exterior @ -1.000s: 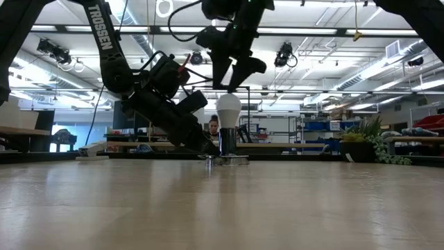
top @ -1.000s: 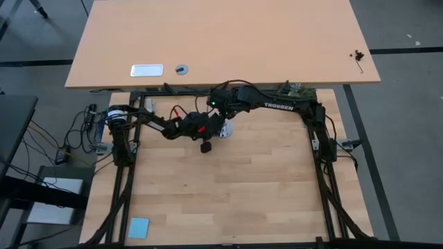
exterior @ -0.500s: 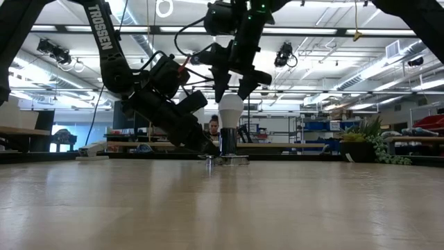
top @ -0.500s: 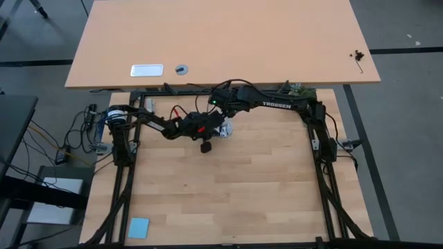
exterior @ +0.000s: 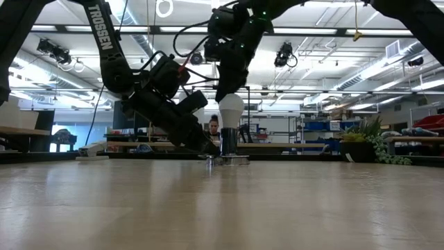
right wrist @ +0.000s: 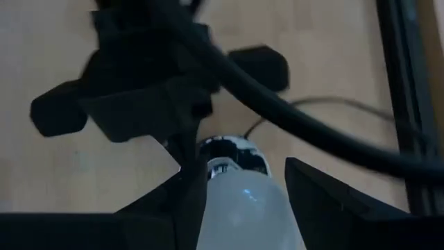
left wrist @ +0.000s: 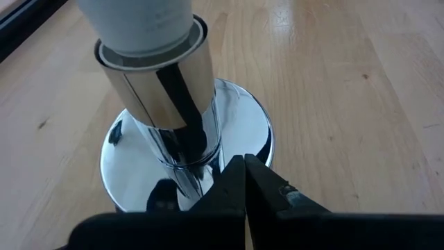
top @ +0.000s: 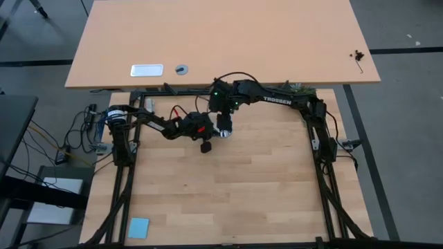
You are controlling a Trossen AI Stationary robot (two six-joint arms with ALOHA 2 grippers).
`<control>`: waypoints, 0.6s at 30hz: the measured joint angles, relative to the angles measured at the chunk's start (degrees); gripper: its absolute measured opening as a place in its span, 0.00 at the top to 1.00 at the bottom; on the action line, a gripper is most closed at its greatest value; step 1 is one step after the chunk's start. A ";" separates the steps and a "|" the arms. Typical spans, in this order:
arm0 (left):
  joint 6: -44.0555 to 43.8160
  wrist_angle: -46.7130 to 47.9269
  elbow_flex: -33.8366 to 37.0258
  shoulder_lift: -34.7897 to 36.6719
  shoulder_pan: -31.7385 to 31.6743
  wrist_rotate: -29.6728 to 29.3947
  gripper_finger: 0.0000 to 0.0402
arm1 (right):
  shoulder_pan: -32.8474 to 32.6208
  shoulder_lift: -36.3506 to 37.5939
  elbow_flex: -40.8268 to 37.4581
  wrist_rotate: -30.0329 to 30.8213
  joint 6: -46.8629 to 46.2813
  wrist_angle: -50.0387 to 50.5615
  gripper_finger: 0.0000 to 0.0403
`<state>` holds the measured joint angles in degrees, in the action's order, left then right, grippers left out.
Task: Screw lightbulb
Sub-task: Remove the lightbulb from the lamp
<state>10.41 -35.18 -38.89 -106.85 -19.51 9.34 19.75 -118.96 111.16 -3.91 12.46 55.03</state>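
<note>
A workshop hall with ceiling strip lights and shelving lies behind the wooden tabletop (exterior: 222,208), and a person shows far off beyond it. Near the middle of the tabletop's far edge the bulb (exterior: 230,108) stands upright, long axis vertical, round white end up and base down in the chrome socket (left wrist: 166,104), which rises from a round mirror-bright base (left wrist: 243,132). The right gripper (exterior: 229,92) comes down from above with its fingers (right wrist: 316,201) spread either side of the bulb's glass; whether they press on it cannot be told. The left gripper (left wrist: 244,182) lies low at the socket base, fingers (left wrist: 260,184) closed together, tips meeting at the chrome base's edge.
</note>
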 joint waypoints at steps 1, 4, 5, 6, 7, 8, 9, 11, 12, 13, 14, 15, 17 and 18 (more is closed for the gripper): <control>0.02 0.00 0.00 0.00 0.00 0.00 1.00 | -0.01 -0.04 -0.06 -0.74 2.03 -0.71 0.51; 0.18 0.03 0.00 -0.01 0.00 0.10 1.00 | -0.52 -0.08 0.34 -0.44 2.81 -2.39 0.51; 0.31 0.04 0.00 -0.01 0.00 0.19 1.00 | -0.81 -0.08 0.92 0.50 2.21 -2.26 0.51; 0.33 0.04 0.00 -0.02 0.00 0.20 1.00 | -1.19 -0.08 1.53 1.62 1.04 -2.32 0.51; 0.35 0.04 0.00 0.00 0.00 0.22 1.00 | -1.61 -0.08 2.26 2.54 -0.62 -2.26 0.51; 0.35 0.04 0.00 0.00 0.02 0.21 1.00 | -2.12 -0.08 3.05 3.58 -2.80 -1.87 0.50; 0.35 0.04 0.02 0.00 0.02 0.22 1.00 | -2.60 -0.08 3.95 4.49 -5.61 -0.93 0.50; 0.37 0.04 0.00 0.00 0.02 0.22 1.00 | -3.59 -0.08 5.87 6.63 -12.55 1.49 0.49; 0.39 0.04 0.00 0.00 0.02 0.22 1.00 | -4.00 -0.08 6.72 7.33 -16.41 2.50 0.48; 0.39 0.04 0.01 0.00 0.02 0.21 1.00 | -4.34 0.01 7.07 7.68 -19.98 3.15 0.48; 0.42 0.04 0.00 0.00 0.02 0.21 1.00 | -4.64 0.03 7.09 8.09 -23.06 3.70 0.48; 0.41 0.04 0.00 0.00 0.02 0.20 1.00 | -5.01 0.03 7.09 8.74 -26.24 4.56 0.47; 0.27 0.04 0.00 0.00 0.02 0.20 1.00 | -5.57 -0.04 6.97 10.07 -31.93 6.24 0.47; 0.11 0.04 0.00 0.00 0.02 0.20 1.00 | -5.84 -0.04 6.70 10.76 -34.21 6.52 0.46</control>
<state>10.53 -35.14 -38.89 -106.85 -19.49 9.54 13.91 -119.00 117.86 6.85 -21.75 61.56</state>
